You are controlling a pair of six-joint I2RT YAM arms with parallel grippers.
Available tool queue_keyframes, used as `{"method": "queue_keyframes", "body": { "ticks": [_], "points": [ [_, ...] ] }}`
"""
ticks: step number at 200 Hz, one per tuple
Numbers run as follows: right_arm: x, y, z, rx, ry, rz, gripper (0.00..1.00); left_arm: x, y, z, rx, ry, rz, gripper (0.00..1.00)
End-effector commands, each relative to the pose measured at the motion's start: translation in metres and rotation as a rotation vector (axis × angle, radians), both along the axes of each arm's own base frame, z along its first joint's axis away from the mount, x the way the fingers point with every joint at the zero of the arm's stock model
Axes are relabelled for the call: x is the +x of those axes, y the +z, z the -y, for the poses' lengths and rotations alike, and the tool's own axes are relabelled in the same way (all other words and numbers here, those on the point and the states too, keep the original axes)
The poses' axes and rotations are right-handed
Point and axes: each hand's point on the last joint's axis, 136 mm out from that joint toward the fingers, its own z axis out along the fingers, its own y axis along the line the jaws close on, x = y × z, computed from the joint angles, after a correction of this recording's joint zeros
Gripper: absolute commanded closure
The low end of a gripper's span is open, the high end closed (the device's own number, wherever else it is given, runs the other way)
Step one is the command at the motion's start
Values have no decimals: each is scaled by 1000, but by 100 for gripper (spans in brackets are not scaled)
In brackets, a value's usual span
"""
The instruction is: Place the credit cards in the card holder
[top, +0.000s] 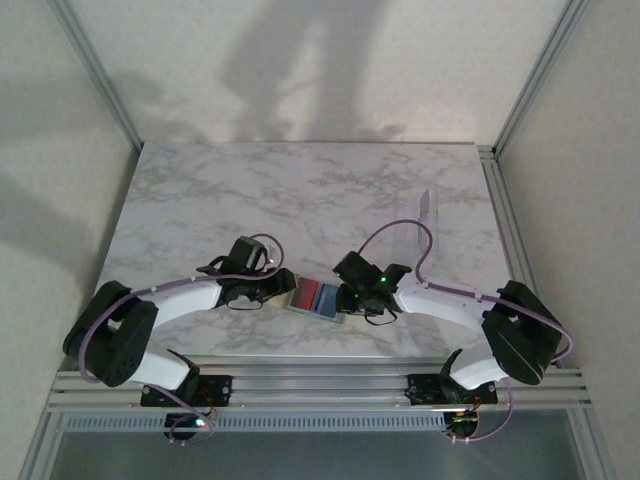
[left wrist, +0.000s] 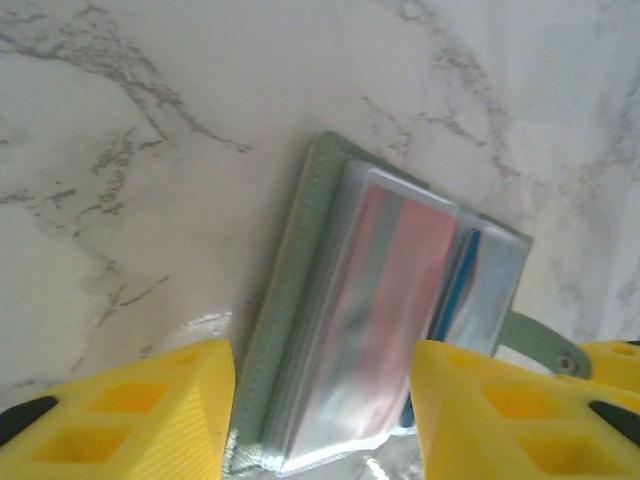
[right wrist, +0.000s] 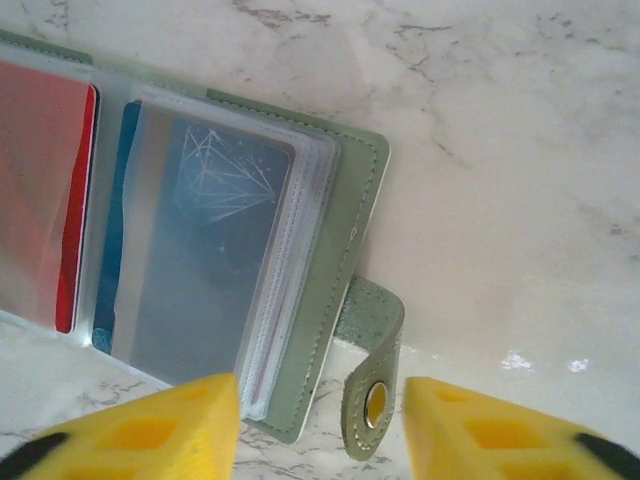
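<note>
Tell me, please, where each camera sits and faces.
Top external: above and behind, facing down at the table; both arms show.
Left wrist: on its arm, facing down at the card holder; left gripper fingers show.
Right wrist: on its arm, facing down at the snap tab; right gripper fingers show.
Both wrist views share the red card.

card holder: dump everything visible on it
The card holder lies open and flat on the marble table: grey-green leather-look cover with stitched edge, clear plastic sleeves, a strap tab with a metal snap. A red card and a dark blue card sit sleeved. Open left claw and right claw straddle its ends.
</note>
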Motion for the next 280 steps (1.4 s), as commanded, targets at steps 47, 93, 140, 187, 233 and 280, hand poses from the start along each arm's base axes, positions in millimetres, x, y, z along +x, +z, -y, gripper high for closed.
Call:
{"method": "queue_keyframes", "body": {
  "ticks": [47,93,140,187,233,280],
  "points": [
    [7,-15,-8,28,36,-4,82,1,-6,3,26,-63,-24,49],
    [14,-13,-36,108,101,4,87,-1,13,20,-85,-103,-14,63],
    [17,-10,-57,185,143,7,90,-1,26,25,-131,-109,1,66],
    [21,-9,-48,123,151,31,93,22,22,-31,131,71,57,56],
    [29,1,-56,161,302,76,94,9,-3,-52,156,93,-21,37],
    [38,4,-73,212,333,76,94,5,-8,-36,36,62,-47,39]
  ]
}}
